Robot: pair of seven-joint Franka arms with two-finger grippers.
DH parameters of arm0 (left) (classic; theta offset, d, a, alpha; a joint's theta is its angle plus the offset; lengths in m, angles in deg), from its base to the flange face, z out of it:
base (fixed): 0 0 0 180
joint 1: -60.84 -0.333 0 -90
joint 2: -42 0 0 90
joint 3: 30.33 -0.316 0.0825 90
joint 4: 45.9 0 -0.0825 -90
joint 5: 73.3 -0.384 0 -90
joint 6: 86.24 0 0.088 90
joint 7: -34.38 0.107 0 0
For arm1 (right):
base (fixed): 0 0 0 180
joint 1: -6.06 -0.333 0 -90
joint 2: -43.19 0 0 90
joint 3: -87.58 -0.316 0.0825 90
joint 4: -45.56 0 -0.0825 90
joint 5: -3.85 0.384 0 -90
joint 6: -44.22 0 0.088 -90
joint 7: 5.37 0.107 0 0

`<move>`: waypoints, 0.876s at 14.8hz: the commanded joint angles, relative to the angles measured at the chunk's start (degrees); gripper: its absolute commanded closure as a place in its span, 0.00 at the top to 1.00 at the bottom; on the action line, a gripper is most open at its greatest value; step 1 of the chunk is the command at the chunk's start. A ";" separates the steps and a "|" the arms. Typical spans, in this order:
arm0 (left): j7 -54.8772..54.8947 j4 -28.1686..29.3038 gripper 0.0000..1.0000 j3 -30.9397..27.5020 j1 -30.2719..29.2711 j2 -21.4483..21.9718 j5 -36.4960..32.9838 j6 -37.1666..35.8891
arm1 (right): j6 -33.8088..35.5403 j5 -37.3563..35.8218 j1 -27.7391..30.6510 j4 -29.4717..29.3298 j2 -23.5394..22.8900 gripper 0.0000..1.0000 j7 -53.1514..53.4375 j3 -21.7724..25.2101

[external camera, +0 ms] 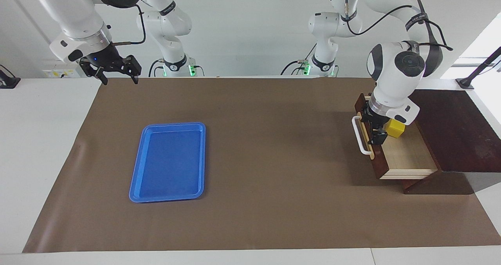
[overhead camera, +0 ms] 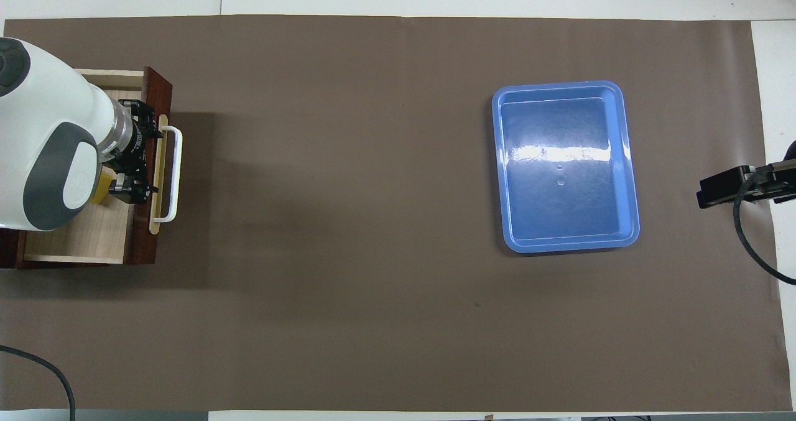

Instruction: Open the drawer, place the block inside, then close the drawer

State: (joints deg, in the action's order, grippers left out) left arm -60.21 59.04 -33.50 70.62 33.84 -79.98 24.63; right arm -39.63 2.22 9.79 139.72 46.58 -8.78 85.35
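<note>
One drawer (external camera: 395,155), one yellow block (external camera: 395,128), one blue tray (external camera: 169,162) and two grippers (external camera: 375,130) (external camera: 116,69) are counted.

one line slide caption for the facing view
Left gripper at the front of the half-open drawer, yellow block inside; right gripper waits.

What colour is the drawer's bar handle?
White; the bar handle on the dark wooden drawer shows best in the facing view.

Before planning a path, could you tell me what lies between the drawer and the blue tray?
Only bare brown mat between the drawer and blue tray, as the overhead view shows.
</note>
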 commanded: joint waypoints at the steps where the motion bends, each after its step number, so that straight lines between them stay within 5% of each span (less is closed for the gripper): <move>1: 4.31 1.15 1.00 -0.26 -4.41 0.78 -2.46 1.81 | -0.96 -0.21 -0.04 0.24 -0.49 1.00 0.43 1.00; 7: 12.92 1.23 1.00 -0.17 -12.14 0.61 -2.46 5.50 | -0.09 -0.04 0.14 -1.52 -1.46 1.00 0.51 0.21; 13: 16.70 0.62 1.00 -0.17 -12.86 0.34 -2.46 5.42 | 0.79 -0.12 0.67 -2.14 -1.20 1.00 0.34 0.12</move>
State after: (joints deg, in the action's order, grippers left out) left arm -45.38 59.21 -33.86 58.05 33.83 -81.29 29.26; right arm -39.78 2.23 9.68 138.39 45.38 -8.78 85.97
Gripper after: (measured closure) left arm 0.000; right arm 0.000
